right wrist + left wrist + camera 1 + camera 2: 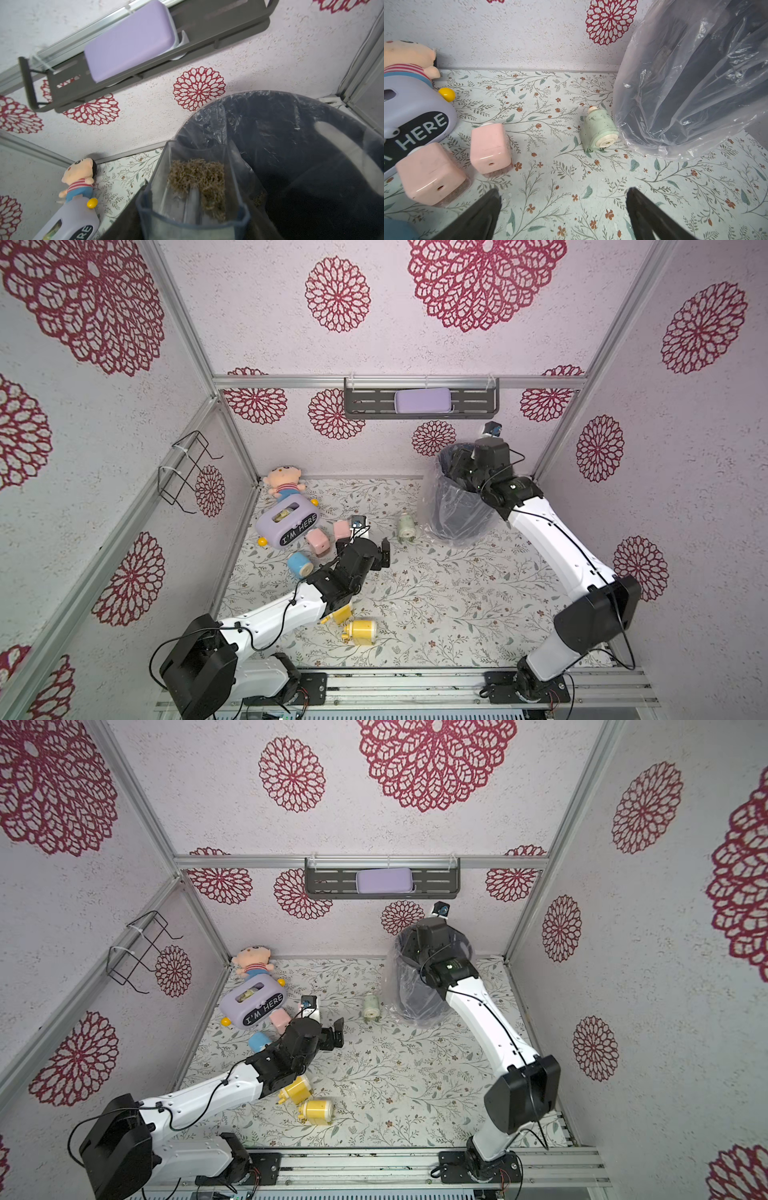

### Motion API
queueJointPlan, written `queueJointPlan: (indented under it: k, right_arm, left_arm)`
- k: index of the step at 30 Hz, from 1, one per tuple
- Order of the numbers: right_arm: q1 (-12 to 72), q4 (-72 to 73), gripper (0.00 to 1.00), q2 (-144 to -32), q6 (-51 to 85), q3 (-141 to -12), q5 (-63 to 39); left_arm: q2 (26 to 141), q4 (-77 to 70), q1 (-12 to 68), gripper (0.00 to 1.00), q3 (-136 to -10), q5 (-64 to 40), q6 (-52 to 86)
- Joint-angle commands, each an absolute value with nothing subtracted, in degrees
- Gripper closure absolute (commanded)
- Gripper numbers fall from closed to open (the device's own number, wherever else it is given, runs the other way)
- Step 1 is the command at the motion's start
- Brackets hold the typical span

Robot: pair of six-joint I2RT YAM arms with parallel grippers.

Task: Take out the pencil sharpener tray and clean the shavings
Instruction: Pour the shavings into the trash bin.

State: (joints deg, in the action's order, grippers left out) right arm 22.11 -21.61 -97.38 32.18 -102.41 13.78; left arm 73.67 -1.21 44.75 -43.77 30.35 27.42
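The right gripper holds the clear tray, shavings clumped inside, over the lined bin, its half-hidden fingers apparently clamped on it. The left gripper hangs spread wide above the table.

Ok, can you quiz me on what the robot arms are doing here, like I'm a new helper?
1. True or false: the clear plastic tray in the right end effector is empty.
2. What lies on the table beside the dark bin lined with a clear bag? A) a pale green pencil sharpener B) a plush doll C) a purple box
3. Is the left end effector open or shut?
Key: 1 false, brown shavings lie in it; 2 A; 3 open.
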Motion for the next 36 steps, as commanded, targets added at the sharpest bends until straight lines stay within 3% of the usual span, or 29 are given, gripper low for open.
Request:
queueJointPlan:
  k: [1,9,20,36]
  right_arm:
    - [19.31,-30.03,0.69,-101.59,40.90,-111.44,7.05]
    - [15.26,-32.37,0.69,-104.63,61.90,-116.72,-4.69]
    - [15.10,-20.72,0.69,-97.20,90.96,-107.18,-6.08]
    - [16.61,-14.86,0.66,-90.00,113.60,-95.26,6.59]
  left_arm:
    - [73.57,-2.62,45.08,0.03,-44.91,30.89,26.50]
    - [74.17,-2.64,45.08,0.03,-45.08,31.29,26.37]
    - [75.53,-2.55,45.09,0.03,-45.52,31.55,26.43]
    - [78.22,-2.64,45.18,0.03,-46.32,31.28,26.56]
